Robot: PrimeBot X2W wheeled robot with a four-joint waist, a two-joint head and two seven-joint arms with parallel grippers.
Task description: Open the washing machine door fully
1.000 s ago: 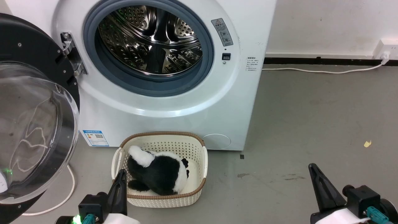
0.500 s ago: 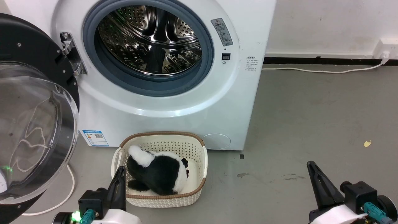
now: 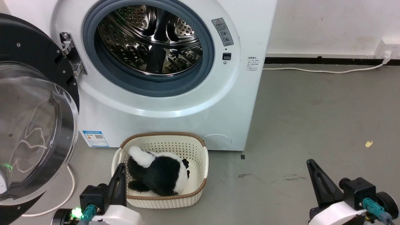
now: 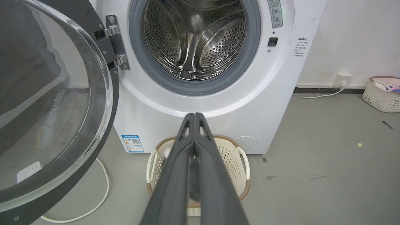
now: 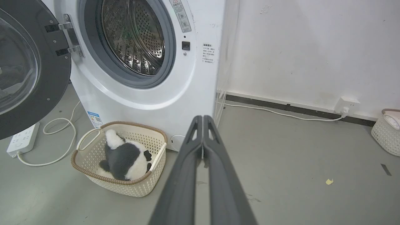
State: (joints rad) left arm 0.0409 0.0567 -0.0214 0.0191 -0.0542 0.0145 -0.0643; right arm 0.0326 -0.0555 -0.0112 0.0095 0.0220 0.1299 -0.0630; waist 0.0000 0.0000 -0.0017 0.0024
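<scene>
Since a second ago: the right tool point(image 3: 310, 163) has its tip a little further left and farther up the floor, and the left tool point(image 3: 121, 167) has shifted slightly farther up the floor; door and basket unchanged. Both tools have their fingers pressed together, hold nothing, and sit well apart from the door. The washing machine door point(image 3: 34, 118) hangs swung out to the left of the washing machine point(image 3: 175, 106) on its hinge point(image 3: 70, 56), with the drum mouth wholly uncovered; judged at or close to its limit. Risks: (1) any further push on the door would load the hinge once it meets its stop, since the door looks heavy. (2) The left tool's tip lies at the near-left rim of the basket point(image 3: 162, 134) holding the plush panda point(image 3: 159, 175); contact cannot be told; a forward or rightward arm move could shove or tip it. (3) A white cable point(image 3: 72, 184) loops on the floor below the door's lower edge; moving the base leftward could snag it. (4) Nothing restrains the door; a bump could swing it back toward closed.
</scene>
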